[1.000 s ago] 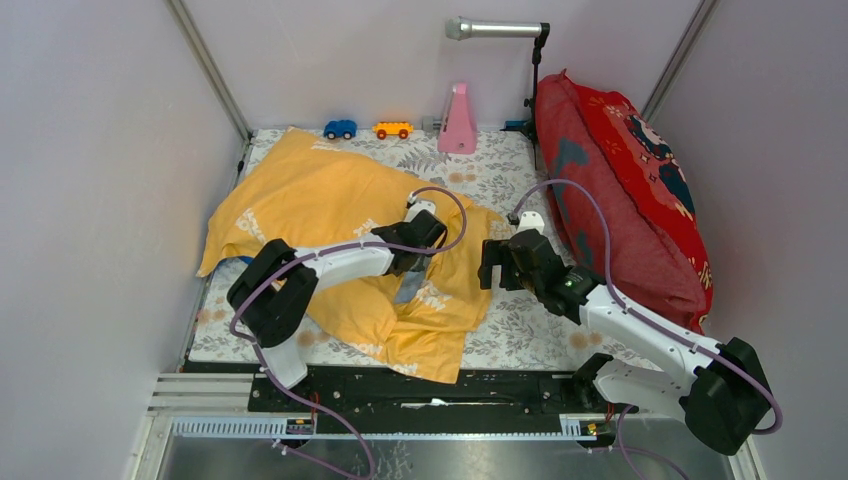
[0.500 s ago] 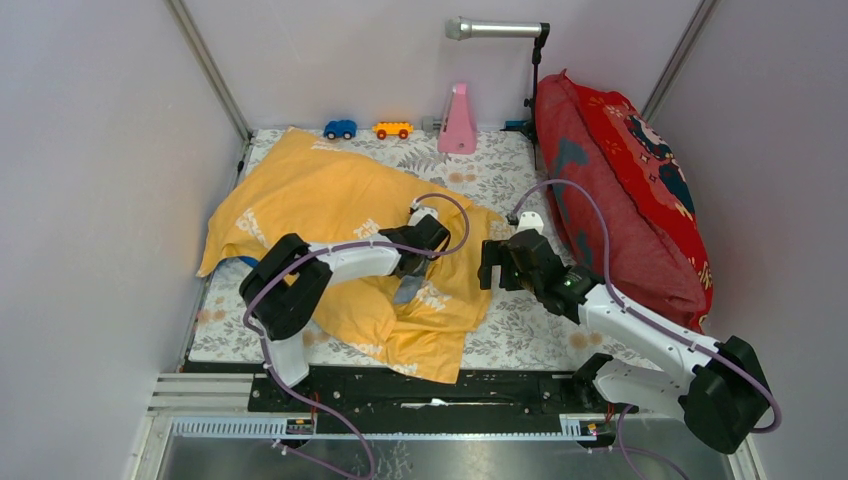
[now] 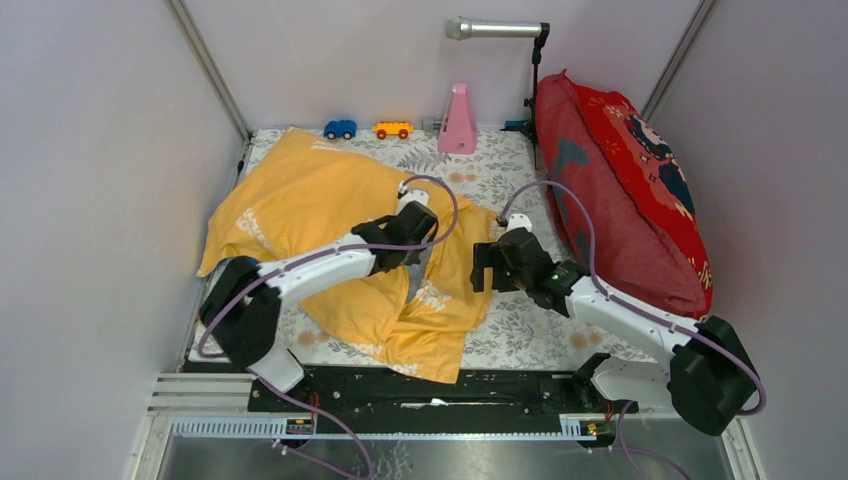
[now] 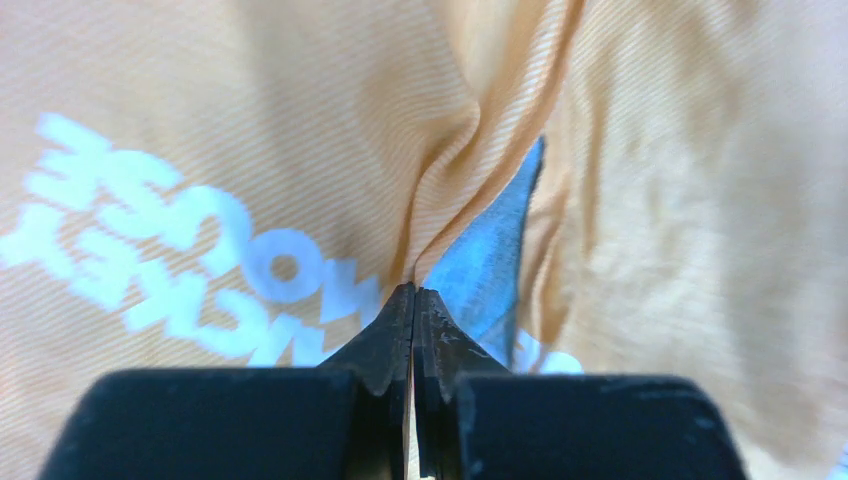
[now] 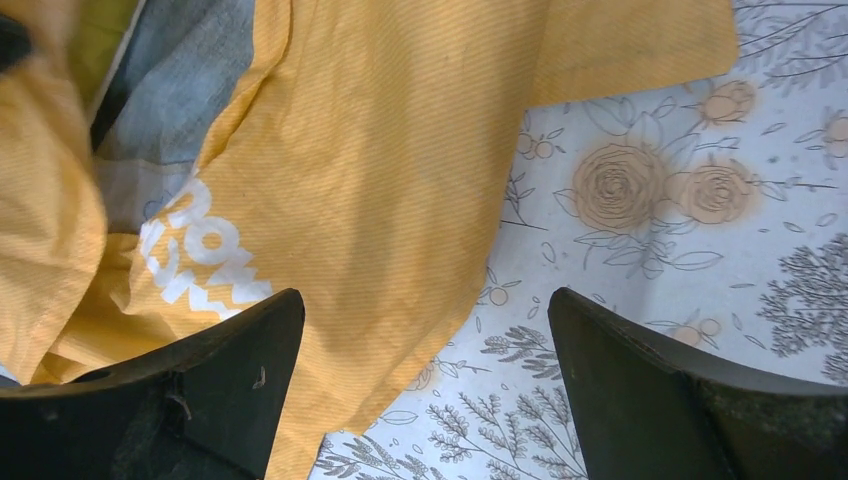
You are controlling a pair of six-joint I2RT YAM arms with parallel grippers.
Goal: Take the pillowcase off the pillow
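Note:
The orange-yellow pillowcase with white lettering lies rumpled over the left half of the table. My left gripper is shut on a raised fold of it, next to a blue-grey patch. My right gripper hangs open and empty just above the pillowcase's right edge, its fingertips spread over fabric and cloth. A yellow-green strip shows in the opening at the top left of the right wrist view; it may be the pillow's edge band. The rest of the pillow is hidden inside the pillowcase.
A red patterned cushion leans against the right wall. A pink cone-shaped object, a blue toy car and an orange toy car stand along the back edge. A floral cloth covers the table.
My left gripper has shut on the fold of pillowcase and risen a little. My right gripper has shifted slightly left toward the pillowcase's edge.

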